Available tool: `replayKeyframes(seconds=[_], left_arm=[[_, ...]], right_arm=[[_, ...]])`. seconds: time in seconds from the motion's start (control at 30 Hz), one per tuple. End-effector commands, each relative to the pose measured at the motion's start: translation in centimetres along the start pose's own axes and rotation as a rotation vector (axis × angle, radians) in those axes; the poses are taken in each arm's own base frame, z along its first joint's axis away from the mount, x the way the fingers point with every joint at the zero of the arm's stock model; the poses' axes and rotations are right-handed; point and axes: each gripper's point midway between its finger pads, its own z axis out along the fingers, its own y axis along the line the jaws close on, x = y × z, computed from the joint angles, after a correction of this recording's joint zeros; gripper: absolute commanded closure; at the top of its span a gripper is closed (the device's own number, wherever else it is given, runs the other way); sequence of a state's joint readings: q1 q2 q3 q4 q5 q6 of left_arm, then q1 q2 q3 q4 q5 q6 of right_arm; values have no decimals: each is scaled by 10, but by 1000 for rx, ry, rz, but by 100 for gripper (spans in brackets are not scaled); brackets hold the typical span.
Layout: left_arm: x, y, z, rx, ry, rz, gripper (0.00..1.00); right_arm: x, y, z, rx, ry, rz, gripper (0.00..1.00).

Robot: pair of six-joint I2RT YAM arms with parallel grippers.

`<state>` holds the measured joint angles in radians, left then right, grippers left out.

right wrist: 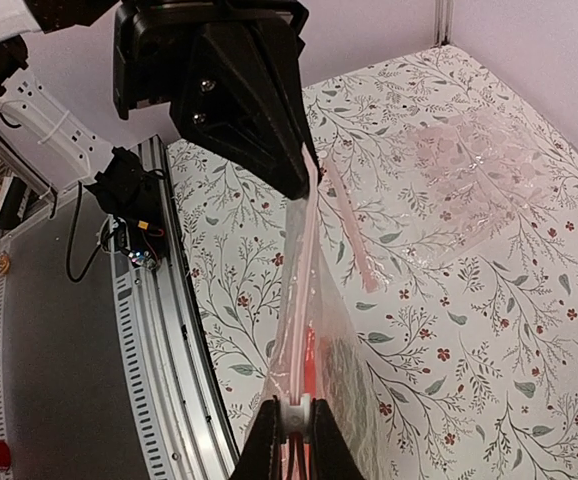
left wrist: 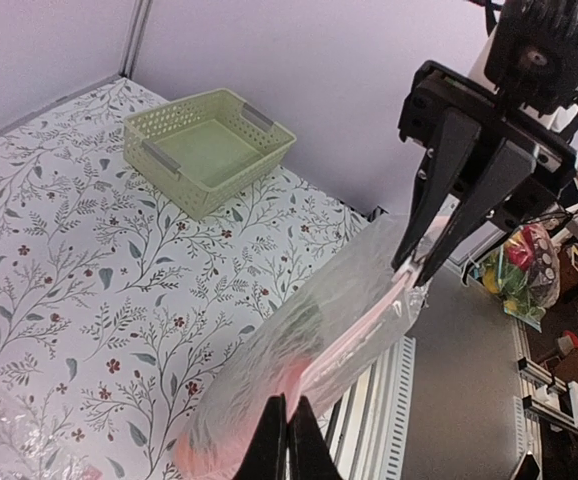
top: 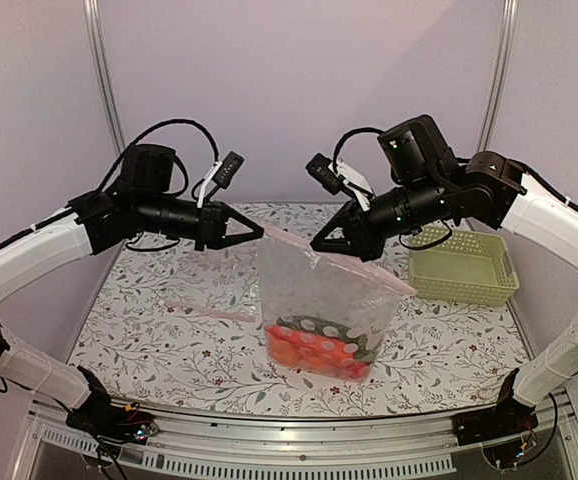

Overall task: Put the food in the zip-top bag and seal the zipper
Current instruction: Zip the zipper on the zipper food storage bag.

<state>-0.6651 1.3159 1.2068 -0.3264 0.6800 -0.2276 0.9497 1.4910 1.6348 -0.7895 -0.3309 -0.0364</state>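
The clear zip-top bag (top: 314, 290) hangs above the table between my two grippers. The food (top: 319, 350) lies in its bottom: orange and red pieces and a dark green one, blurred by the plastic. My left gripper (top: 261, 233) is shut on the bag's top left corner, as the left wrist view shows (left wrist: 289, 435). My right gripper (top: 316, 246) is shut on the white slider (right wrist: 297, 412) of the pink zipper (right wrist: 304, 260), close to the left gripper. The zipper strip (top: 379, 275) runs on to the right past my right gripper.
A pale yellow-green lattice basket (top: 464, 265) stands at the back right, empty. A second clear bag (top: 209, 262) with a pink strip (top: 209, 312) lies flat on the floral table (top: 149, 340) under the left arm. The table's metal front rail (top: 299, 440) is near.
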Motion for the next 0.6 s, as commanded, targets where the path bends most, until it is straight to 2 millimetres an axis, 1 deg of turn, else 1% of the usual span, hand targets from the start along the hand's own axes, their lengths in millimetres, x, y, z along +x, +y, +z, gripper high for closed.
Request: replayKeyframes(seconds=[0.0, 0.57], left_arm=[[-12, 52, -29, -221, -81, -55, 100], [-11, 76, -48, -300, -124, -113, 100]], right_arm=[[37, 7, -18, -9, 131, 58, 100], [38, 6, -19, -2, 133, 59, 100]])
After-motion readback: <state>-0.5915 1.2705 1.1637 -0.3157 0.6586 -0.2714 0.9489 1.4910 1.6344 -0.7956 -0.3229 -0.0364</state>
